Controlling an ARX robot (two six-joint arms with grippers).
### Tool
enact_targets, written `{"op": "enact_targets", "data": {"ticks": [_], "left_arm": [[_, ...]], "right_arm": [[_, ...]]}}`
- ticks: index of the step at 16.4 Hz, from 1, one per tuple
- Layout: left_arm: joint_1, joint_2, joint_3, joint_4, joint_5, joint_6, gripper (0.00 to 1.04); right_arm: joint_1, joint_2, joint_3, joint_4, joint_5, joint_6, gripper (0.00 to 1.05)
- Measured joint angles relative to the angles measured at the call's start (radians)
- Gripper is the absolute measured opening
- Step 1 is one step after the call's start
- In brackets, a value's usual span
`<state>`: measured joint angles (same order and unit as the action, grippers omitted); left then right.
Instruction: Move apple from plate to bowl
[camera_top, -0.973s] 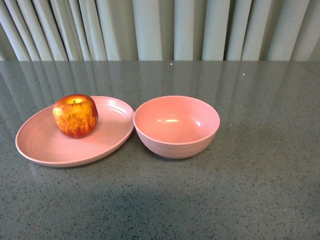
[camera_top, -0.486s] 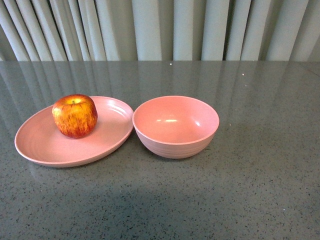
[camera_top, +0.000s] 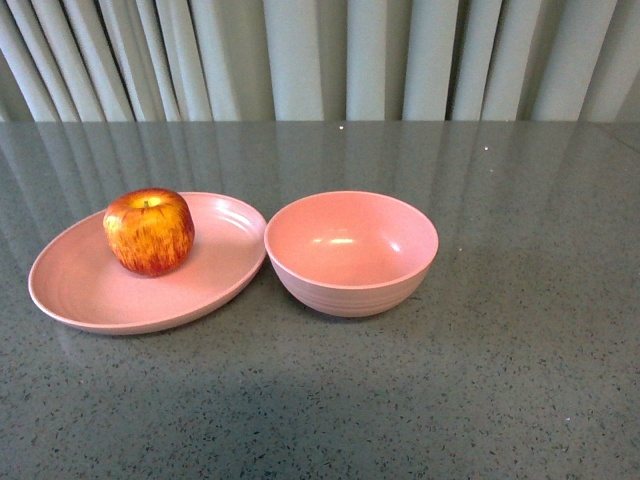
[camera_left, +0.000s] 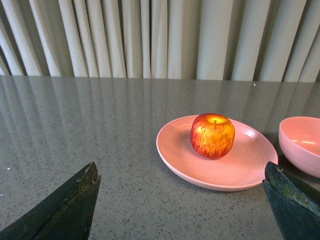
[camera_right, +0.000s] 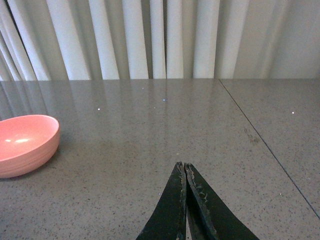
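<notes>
Left gripper (camera_left: 181, 167) spread wide, I face the apple (camera_left: 212, 135), which sits untouched ahead of it on the plate (camera_left: 245, 167), so the jaws can straddle it. The bowl (camera_left: 301, 145) stands just beside the plate, toward my right gripper (camera_right: 183, 167), which is pressed closed and, I judge, unneeded.

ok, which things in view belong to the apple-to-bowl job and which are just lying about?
Job:
- apple, sitting on the plate
- bowl, empty, beside the plate
- left pincer, open, facing the apple

Just there:
- table
- curtain behind it
- right pincer, shut, probably idle for now
</notes>
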<state>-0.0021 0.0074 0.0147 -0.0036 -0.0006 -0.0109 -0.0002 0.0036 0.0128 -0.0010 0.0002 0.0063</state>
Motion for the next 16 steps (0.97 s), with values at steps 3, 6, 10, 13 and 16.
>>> {"op": "enact_targets", "data": {"ticks": [3,6,10,13,16], "left_arm": [[0.0,0.0,0.0,0.0,0.0,0.0,0.98],[0.0,0.0,0.0,0.0,0.0,0.0,0.98],[0.0,0.0,0.0,0.0,0.0,0.0,0.98],[0.0,0.0,0.0,0.0,0.0,0.0,0.98],[0.0,0.0,0.0,0.0,0.0,0.0,0.98]], "right_arm": [[0.0,0.0,0.0,-0.004,0.0,0.0,0.02],[0.0,0.0,0.0,-0.004,0.0,0.0,0.08],[0.0,0.0,0.0,-0.004,0.0,0.0,0.43],[0.0,0.0,0.0,-0.004,0.0,0.0,0.75],[0.0,0.0,0.0,-0.004,0.0,0.0,0.99]]}}
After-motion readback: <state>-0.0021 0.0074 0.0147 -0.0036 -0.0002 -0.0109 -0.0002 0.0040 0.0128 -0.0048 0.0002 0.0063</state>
